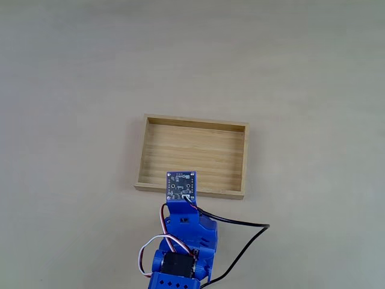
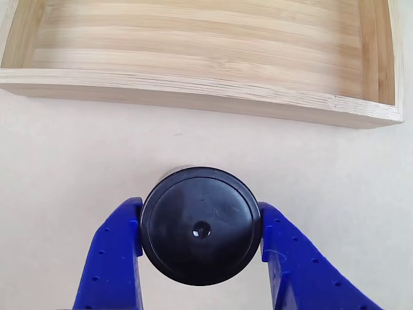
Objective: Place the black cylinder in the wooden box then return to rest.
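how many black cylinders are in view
1. The black cylinder sits between the blue gripper fingers on the table, just short of the wooden box; the arm may hide others in the fixed view.

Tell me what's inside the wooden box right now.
Nothing: the wooden box shows bare slatted floor in both views. The circuit board covers a bit of its near edge in the fixed view. The black cylinder sits outside, between the claw fingers.

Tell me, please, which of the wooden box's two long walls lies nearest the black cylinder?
The near long wall of the wooden box, just beyond the black cylinder that the gripper flanks; the opposite wall lies across the floor.
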